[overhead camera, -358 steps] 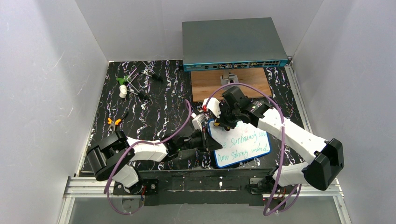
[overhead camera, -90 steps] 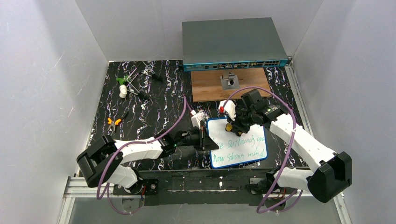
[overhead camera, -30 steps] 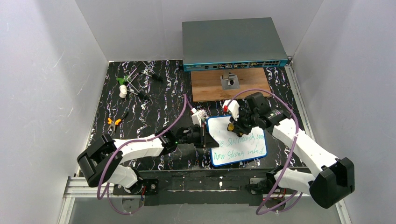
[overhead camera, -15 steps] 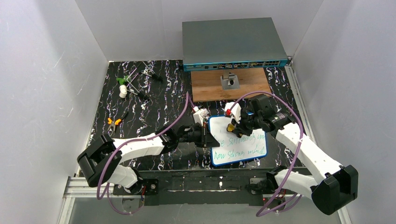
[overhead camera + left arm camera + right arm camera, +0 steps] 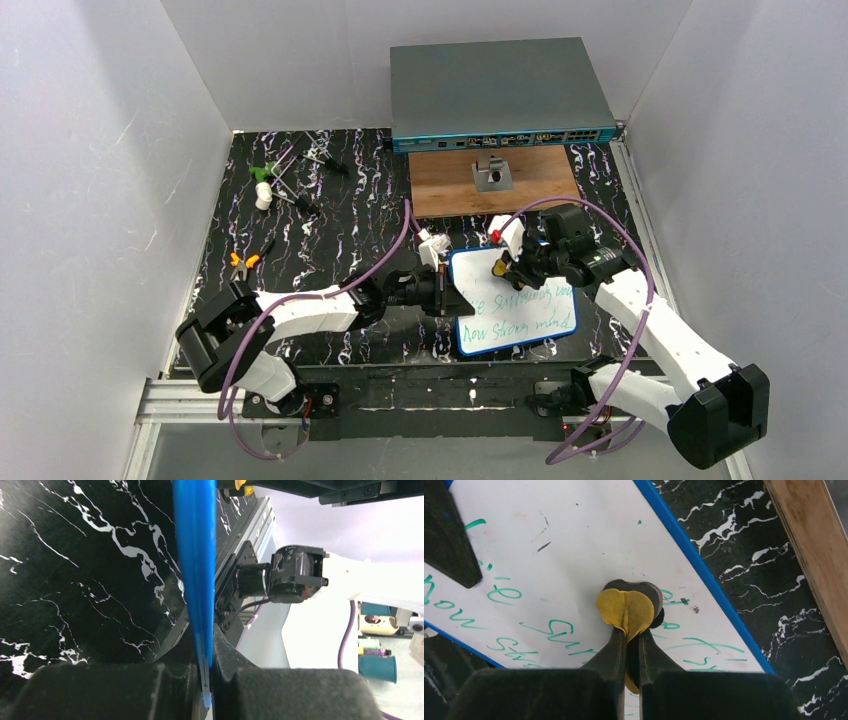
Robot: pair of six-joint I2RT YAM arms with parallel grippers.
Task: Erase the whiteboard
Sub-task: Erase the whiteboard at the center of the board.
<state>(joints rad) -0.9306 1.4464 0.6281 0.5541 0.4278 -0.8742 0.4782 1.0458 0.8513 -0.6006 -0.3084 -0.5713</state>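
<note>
The whiteboard (image 5: 520,305), white with a thin blue rim, is held up above the black marbled table and carries two lines of green handwriting. Its upper part is wiped white. My left gripper (image 5: 447,296) is shut on the board's left edge; the left wrist view shows the blue rim (image 5: 195,555) pinched edge-on between the left gripper's (image 5: 203,647) jaws. My right gripper (image 5: 501,268) is shut on a yellow pad (image 5: 626,610) with a dark underside. The pad presses on the whiteboard (image 5: 549,535) just above the top line of writing, under the right gripper (image 5: 632,632).
A large grey box with ports (image 5: 500,90) stands at the back. A wooden board (image 5: 530,185) with a small metal bracket (image 5: 491,173) lies in front of it. Orange-handled pliers (image 5: 243,262) and small tools (image 5: 285,172) lie at the left.
The right gripper and its pad have slid a little to the right across the board's upper part. The left arm and the board have shifted slightly right as well.
</note>
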